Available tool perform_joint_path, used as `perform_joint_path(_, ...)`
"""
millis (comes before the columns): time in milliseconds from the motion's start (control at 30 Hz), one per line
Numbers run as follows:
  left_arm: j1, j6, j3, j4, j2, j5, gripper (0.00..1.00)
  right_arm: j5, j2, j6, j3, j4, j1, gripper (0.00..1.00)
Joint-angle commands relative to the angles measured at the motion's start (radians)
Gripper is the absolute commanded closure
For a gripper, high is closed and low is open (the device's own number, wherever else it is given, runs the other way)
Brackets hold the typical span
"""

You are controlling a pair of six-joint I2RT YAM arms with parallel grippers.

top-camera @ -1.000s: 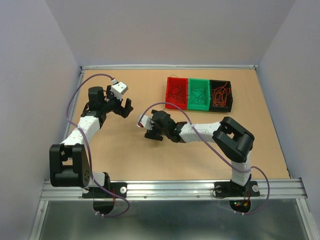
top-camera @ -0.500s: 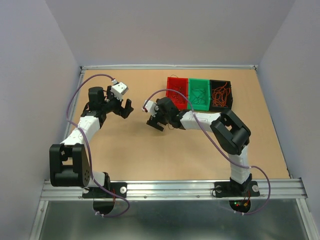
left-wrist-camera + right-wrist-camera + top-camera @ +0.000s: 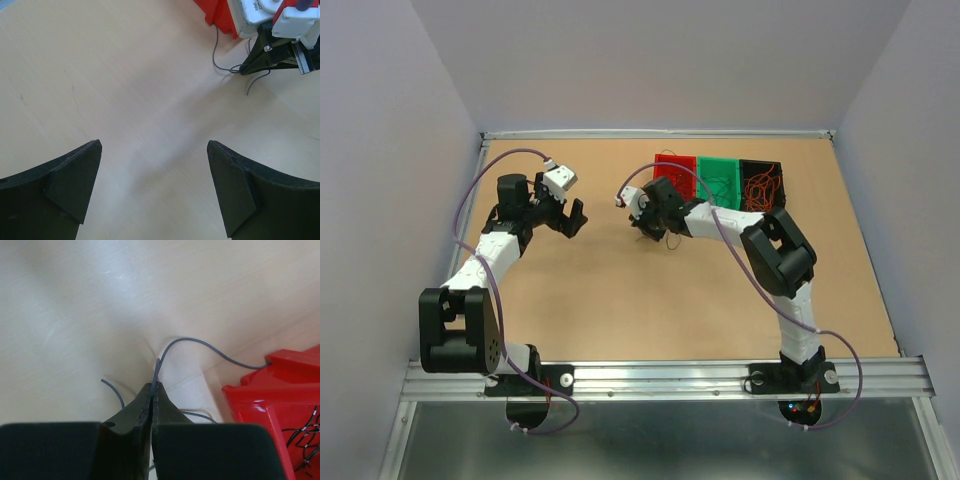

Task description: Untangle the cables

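The right gripper (image 3: 151, 390) pinches a thin dark wire (image 3: 200, 342) between fingertips pressed tight together, low over the table (image 3: 620, 300) and just beside the red bin (image 3: 270, 405). From the tips the wire rises, arcs over and runs on to the red bin's near corner. A short dark strand (image 3: 114, 390) curls on the wood on the other side of the fingers; whether it belongs to the same wire cannot be told.

Seen from above, the right arm reaches across the table towards its far side, its wrist covering part of the red bin's front. Red, green (image 3: 720, 186) and black (image 3: 763, 190) bins stand side by side in a row near the far edge of the table. Each holds tangled cables (image 3: 763, 186): orange ones in the black bin, fine dark ones in the red bin.

The left gripper (image 3: 155, 170) hangs over bare wood with its jaws spread wide and nothing between them. It is well apart from the right gripper and turned towards it. From the left wrist, the pinched wire shows trailing on the table under the right gripper's tips.
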Motion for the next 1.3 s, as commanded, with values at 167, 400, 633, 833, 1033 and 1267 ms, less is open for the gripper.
perform_joint_path(167, 0.006, 0.02, 0.013, 0.004, 0.011, 0.028, 0.01, -0.127, -0.12, 0.011, -0.012, -0.133, 0.002, 0.99)
perform_joint_path(400, 0.006, 0.028, 0.007, 0.004, -0.006, 0.032, 0.01, -0.253, -0.306, 0.114, -0.02, -0.083, -0.117, 0.99)
perform_joint_path(633, 0.006, 0.025, 0.005, 0.007, -0.009, 0.032, 0.02, -0.208, -0.354, 0.191, 0.032, -0.035, -0.3, 0.99)
perform_joint_path(833, 0.006, 0.023, 0.001, 0.009, -0.019, 0.035, 0.02, -0.164, -0.273, 0.225, 0.067, -0.003, -0.41, 1.0)
perform_joint_path(1033, 0.006, 0.02, 0.001, 0.009, -0.016, 0.037, 0.02, -0.11, -0.153, 0.255, 0.118, 0.017, -0.487, 0.99)
perform_joint_path(1267, 0.006, 0.017, -0.001, 0.018, -0.013, 0.034, 0.02, -0.078, -0.044, 0.267, 0.158, 0.023, -0.535, 1.0)
